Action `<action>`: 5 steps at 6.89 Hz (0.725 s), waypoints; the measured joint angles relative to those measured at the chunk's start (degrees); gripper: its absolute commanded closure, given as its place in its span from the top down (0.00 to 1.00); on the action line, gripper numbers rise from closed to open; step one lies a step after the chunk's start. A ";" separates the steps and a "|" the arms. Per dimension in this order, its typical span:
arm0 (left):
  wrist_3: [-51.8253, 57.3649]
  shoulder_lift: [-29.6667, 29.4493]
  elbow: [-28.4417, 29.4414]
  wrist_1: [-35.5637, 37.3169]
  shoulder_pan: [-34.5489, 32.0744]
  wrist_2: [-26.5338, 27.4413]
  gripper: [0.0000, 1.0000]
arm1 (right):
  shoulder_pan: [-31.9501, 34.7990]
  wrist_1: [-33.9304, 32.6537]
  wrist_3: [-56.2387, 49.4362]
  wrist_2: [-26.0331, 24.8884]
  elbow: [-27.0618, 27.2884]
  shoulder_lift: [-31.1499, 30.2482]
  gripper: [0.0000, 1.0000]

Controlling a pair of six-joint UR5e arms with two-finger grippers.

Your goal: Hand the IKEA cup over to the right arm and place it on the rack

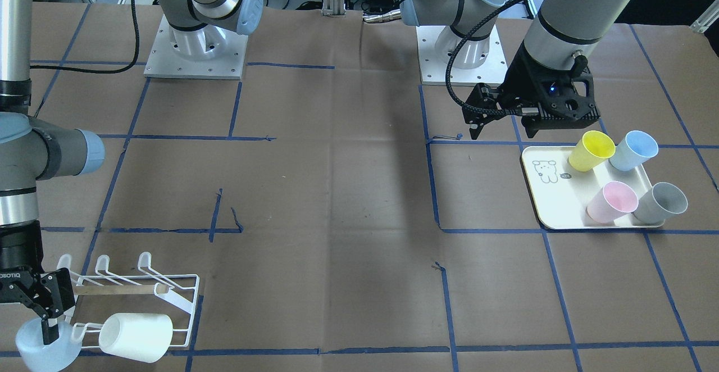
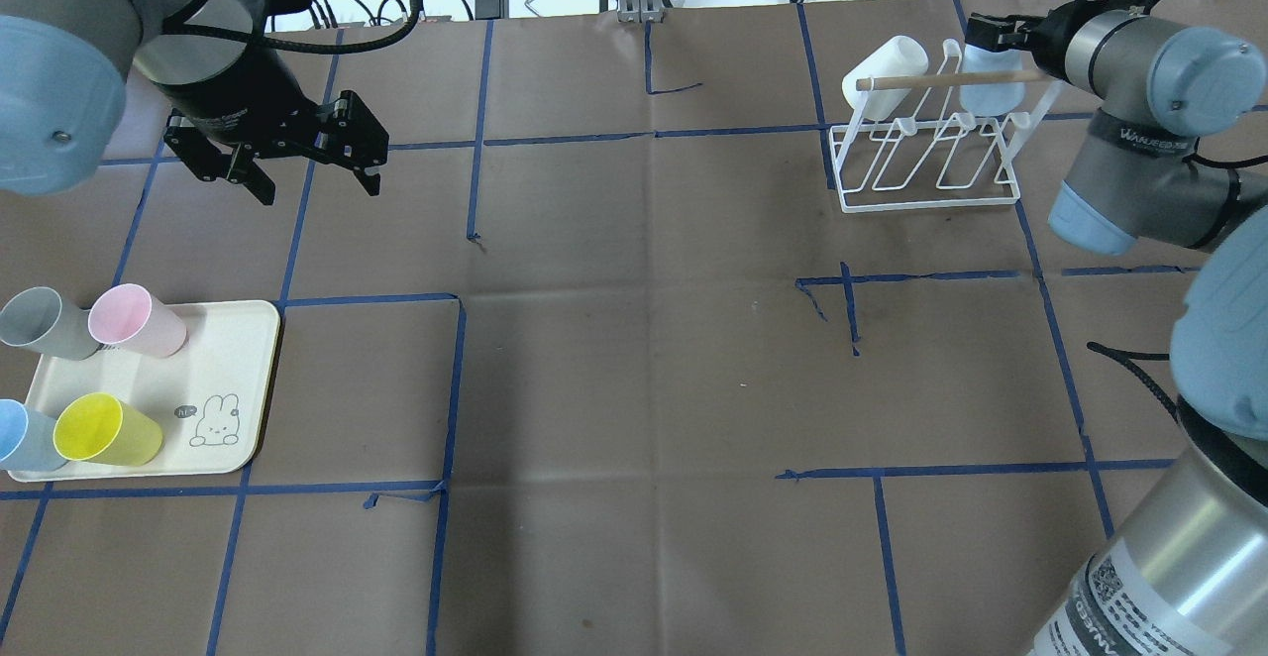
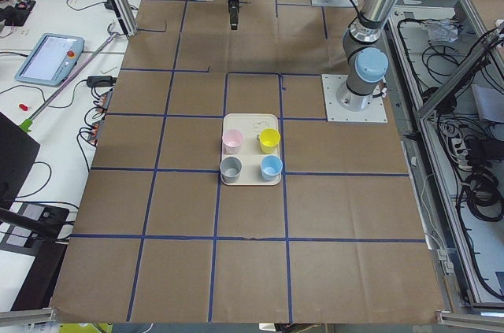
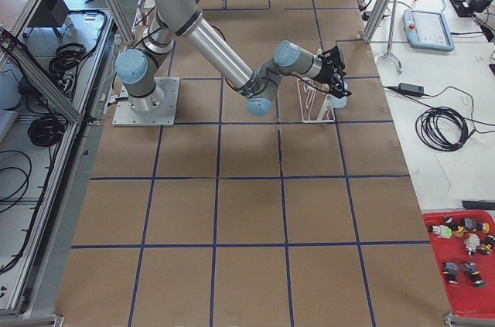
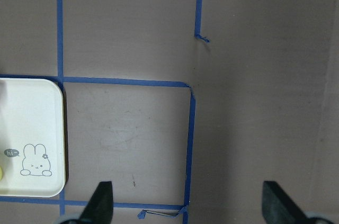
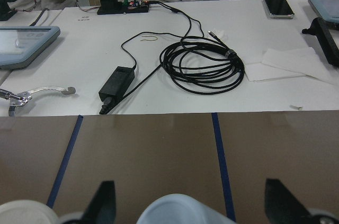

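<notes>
Brown paper crossed with blue tape covers the table [image 1: 337,192] in front of you. Much of what matters sits at the edges of your views. The pale blue IKEA cup [image 1: 39,352] is cut off by the bottom of the front view, and only its rim shows in the right wrist view. You cannot tell from any view whether it is seated on a prong of the rack [image 2: 929,161]. The right gripper [image 1: 39,313] is spread wide. Its fingers [image 6: 104,203] stand on either side of that cup with a gap on both sides, so it grips nothing. The overhead view crops the light blue cup [image 1: 633,150] on the tray [image 1: 553,206].

You have six cups in all. Two are at the rack: the pale blue one and a white cup [image 1: 136,335] lying on its side just beside it. Four are on the tray: yellow [image 1: 591,150], light blue, pink [image 1: 612,202] and grey [image 1: 661,203]. There is one rack with one wooden dowel [image 1: 115,290] and one tray. The left gripper [image 2: 319,180] hangs above bare paper near the tray, spread apart and empty.
</notes>
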 measured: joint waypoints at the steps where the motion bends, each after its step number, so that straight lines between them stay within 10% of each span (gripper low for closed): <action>1: 0.00 0.04 -0.06 0.00 0.00 0.00 0.99 | 0.02 0.21 0.01 0.02 -0.03 -1.00 1.00; 5: 0.06 0.06 -0.23 0.00 0.00 0.06 0.99 | 2.11 1.71 -0.04 0.15 0.61 -12.91 1.00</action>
